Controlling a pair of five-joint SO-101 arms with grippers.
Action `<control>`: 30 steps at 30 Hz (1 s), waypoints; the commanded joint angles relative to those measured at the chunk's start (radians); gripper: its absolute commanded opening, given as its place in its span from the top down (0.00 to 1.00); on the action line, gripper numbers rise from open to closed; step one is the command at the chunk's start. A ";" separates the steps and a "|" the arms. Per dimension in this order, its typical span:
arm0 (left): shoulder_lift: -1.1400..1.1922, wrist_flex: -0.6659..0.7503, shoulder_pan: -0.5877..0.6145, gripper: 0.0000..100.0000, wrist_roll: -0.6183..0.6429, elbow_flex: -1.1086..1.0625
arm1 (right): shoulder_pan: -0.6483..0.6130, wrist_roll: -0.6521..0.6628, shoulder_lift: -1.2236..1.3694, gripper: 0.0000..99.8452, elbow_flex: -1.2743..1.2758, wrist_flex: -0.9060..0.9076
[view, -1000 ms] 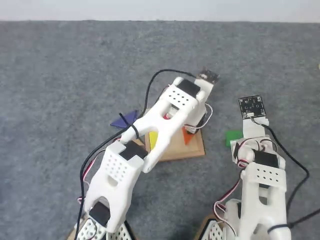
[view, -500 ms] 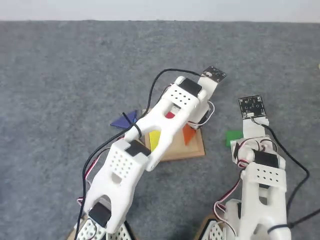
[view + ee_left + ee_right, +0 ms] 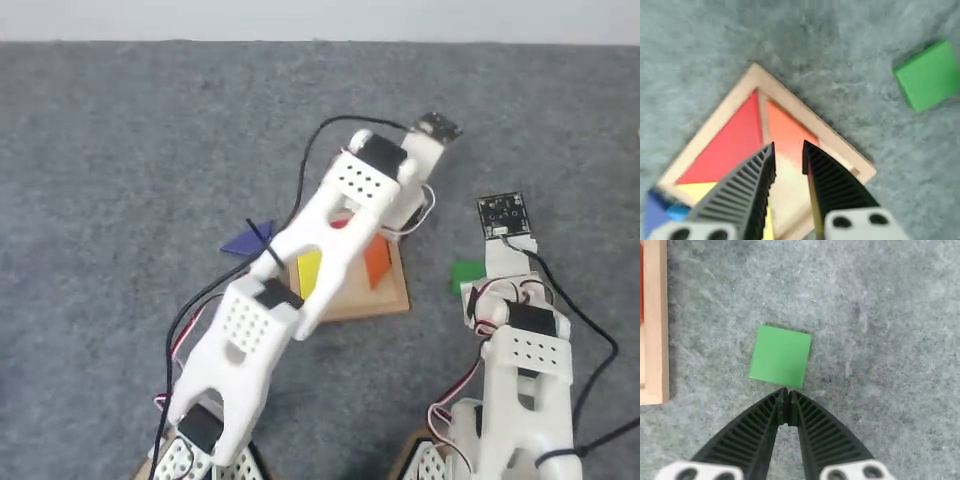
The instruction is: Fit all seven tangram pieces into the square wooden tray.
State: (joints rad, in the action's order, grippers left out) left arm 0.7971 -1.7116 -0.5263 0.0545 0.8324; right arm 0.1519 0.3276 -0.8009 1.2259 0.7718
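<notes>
**Square wooden tray** [image 3: 372, 304]: lies flat on the grey carpet-like surface [image 3: 120, 150], under the outstretched left arm [image 3: 300, 270].

**Tray contents:**
- A red triangular piece [image 3: 730, 142] and an orange parallelogram sit side by side in one corner, with a thin seam between them.
- A yellow piece [image 3: 699, 191] lies against one of the red one's short edges. Its outline is partly hidden by the arm.
- Bare wood shows beside the orange piece.

**Dark blue triangular piece** [image 3: 246, 240]: just beside the tray's left edge, crossed by a black cable. Whether it overlaps the rim cannot be told.

**Green square piece** [image 3: 780, 356]: flat on the surface outside the tray, near its right rim but apart from it.

**Left gripper** [image 3: 788, 146]: above the tray, over the orange parallelogram near the filled corner. The jaws stand apart by a narrow gap with nothing between them.

**Right gripper** [image 3: 788, 391]: at the green square's near edge, tips pointing at it. The jaws are pressed together and empty. Whether they touch the piece cannot be told.
</notes>
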 commanded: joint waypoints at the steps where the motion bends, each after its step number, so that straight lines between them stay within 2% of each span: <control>1: -0.267 -0.046 0.046 0.91 -0.015 -0.107 | -0.008 -0.008 -0.028 0.99 -0.005 -0.018; 6: -0.520 -0.003 0.163 0.91 -0.081 -0.375 | -0.008 -0.008 -0.028 0.99 -0.003 -0.018; 12: -0.764 0.204 0.362 0.91 -0.207 -0.877 | -0.035 0.025 -0.028 0.99 0.028 -0.051; 17: -0.861 0.425 0.453 0.91 -0.292 -1.242 | -0.045 0.026 -0.028 0.99 0.035 -0.059; 21: -0.861 0.549 0.493 0.85 -0.313 -1.365 | -0.047 0.026 -0.028 0.99 0.038 -0.059; 30: -0.861 0.612 0.494 0.83 -0.397 -1.472 | -0.047 0.026 -0.028 0.99 0.038 -0.059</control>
State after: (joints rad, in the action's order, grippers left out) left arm -0.0008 -1.1500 -0.0414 -0.3076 -0.6268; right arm 0.1135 0.3414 -0.8009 1.2704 0.7288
